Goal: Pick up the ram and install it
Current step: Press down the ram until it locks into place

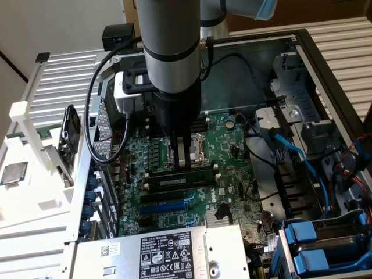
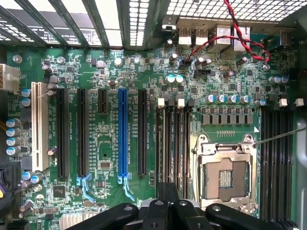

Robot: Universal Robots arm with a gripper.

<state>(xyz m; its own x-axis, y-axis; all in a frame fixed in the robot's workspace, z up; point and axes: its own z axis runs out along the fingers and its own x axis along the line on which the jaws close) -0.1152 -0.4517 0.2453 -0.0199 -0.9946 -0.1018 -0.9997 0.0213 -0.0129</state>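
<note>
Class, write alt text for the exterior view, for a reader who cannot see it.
A grey robot arm reaches down into an open computer case, its gripper directly over the ram, a long stick standing on edge on the green motherboard. The processor socket lies beside the gripper.

A green motherboard (image 1: 232, 145) lies in the open computer case (image 1: 302, 52); its empty CPU socket (image 2: 224, 175) sits between memory slots (image 2: 277, 158); a blue expansion slot (image 2: 123, 139) stands among black ones; the power supply (image 1: 168, 253) fills the case's near edge; blue cables (image 1: 290, 154) run along the exterior view's right; a processor chip (image 1: 13, 173) rests on the white rack (image 1: 35, 192) outside.
</note>
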